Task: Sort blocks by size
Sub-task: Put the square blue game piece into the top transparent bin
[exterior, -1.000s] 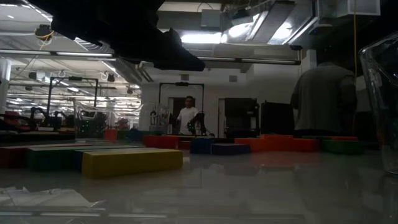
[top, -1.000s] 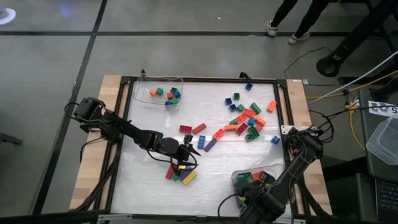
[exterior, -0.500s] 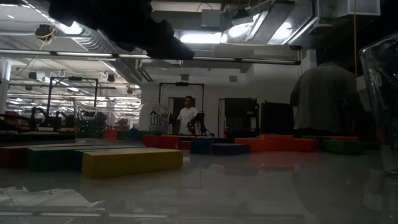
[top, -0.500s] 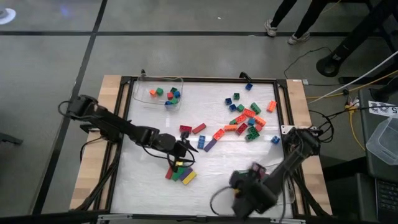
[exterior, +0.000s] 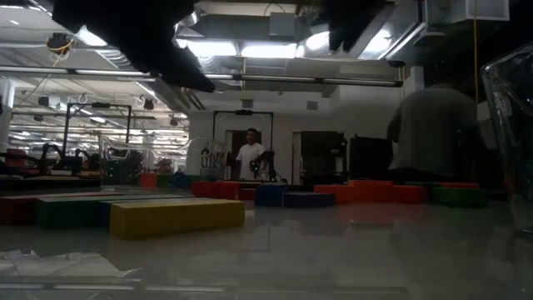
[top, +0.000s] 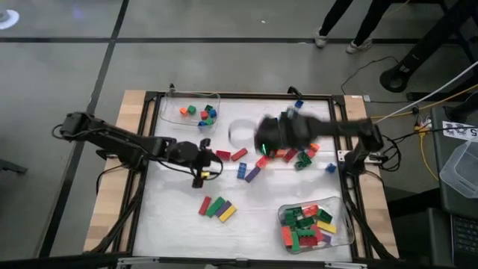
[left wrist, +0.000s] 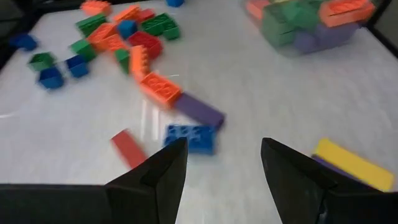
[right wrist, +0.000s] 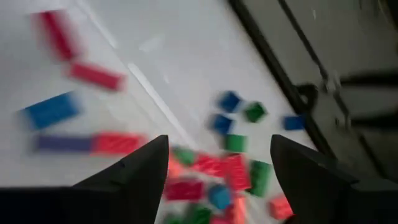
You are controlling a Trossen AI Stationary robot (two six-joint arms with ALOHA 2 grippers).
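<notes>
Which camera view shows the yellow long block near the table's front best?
The low view: the yellow long block fills the foreground, side-on. The high view shows it small, beside a purple one; the left wrist view shows it partly; the right wrist view misses it.

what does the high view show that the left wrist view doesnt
Only the high view: the small tray of cube blocks at the far left, both arms, and the right gripper blurred above the loose pile.

Only the left wrist view: the left gripper from close up, jaws open and empty.

Both: the blue block, purple block, loose pile, and the full tray of long blocks.
</notes>
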